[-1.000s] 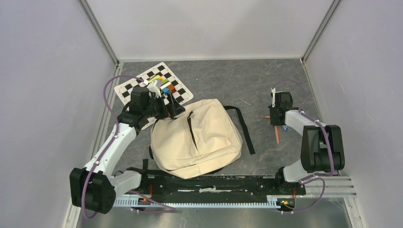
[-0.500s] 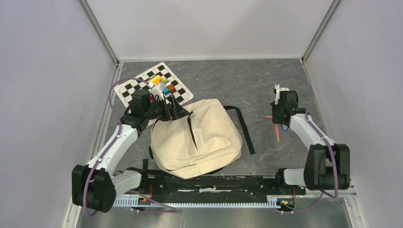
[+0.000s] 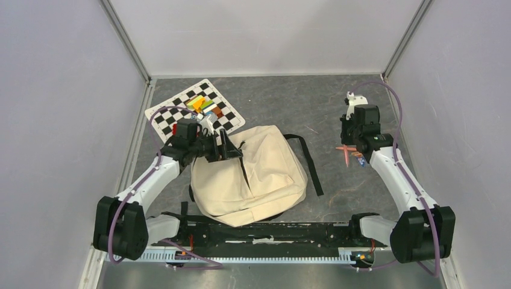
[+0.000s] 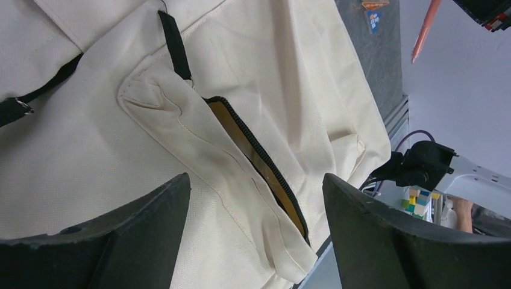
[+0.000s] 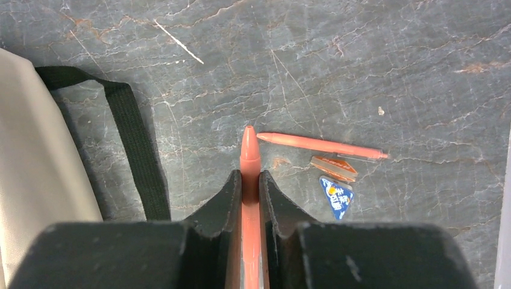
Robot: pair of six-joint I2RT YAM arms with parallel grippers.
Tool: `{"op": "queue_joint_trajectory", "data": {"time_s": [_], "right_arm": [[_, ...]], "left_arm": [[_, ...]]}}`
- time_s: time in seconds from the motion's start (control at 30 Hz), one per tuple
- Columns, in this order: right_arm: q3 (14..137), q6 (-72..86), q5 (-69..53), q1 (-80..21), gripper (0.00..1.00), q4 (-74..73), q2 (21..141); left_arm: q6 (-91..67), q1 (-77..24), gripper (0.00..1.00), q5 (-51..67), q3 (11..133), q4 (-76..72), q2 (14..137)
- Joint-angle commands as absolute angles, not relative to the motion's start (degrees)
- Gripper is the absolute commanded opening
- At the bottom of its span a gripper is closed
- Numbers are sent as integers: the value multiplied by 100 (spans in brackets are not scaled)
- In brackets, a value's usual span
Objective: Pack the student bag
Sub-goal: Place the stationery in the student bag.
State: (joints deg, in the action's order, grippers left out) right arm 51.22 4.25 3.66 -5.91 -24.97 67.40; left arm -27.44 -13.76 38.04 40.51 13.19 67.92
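The student bag point(image 3: 250, 174) lies flat on the table point(image 3: 289, 99), in the middle and close to the near edge. It is big, soft and cream. A zip point(image 4: 259, 159) on it is open, and a dark slit with something yellow-brown inside shows in the left wrist view. A black strap point(image 3: 308, 159) trails off the right side of the bag onto the table.

The left gripper point(image 3: 232, 147) hangs over the far left part of the bag, right above the open zip. Its fingers point(image 4: 150, 229) are spread wide and hold nothing.

The right gripper point(image 5: 250, 177) is out near the right edge of the table, well apart from the bag. Its fingers are pressed together on a red pen point(image 5: 249, 156), pinching it so that the tip sticks out in front. A second pen point(image 5: 322, 146) lies on the table just past that tip. I cannot tell if the two pens touch. Beside the second pen lie a small orange scrap point(image 5: 333, 168) and a small blue scrap point(image 5: 336, 195).

In the far left corner of the table lies a black and white checkerboard point(image 3: 175, 111) with a few coloured blocks point(image 3: 205, 105) on it
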Motion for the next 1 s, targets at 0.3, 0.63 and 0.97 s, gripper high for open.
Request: {"op": "queue_joint_trajectory", "data": {"time_s": [0.3, 0.63, 0.97], "right_arm": [[5323, 610, 396, -819, 0, -2525, 6566], [5570, 915, 408, -1326, 0, -2476, 6416], [5862, 1698, 555, -2875, 0, -1729, 6429]], "left_arm": [[-2703, -1467, 69, 3461, 4135, 1598, 7082], [-2737, -1580, 65, 3504, 4171, 1524, 7369], [-2898, -1624, 71, 3743, 4140, 1235, 7525]]}}
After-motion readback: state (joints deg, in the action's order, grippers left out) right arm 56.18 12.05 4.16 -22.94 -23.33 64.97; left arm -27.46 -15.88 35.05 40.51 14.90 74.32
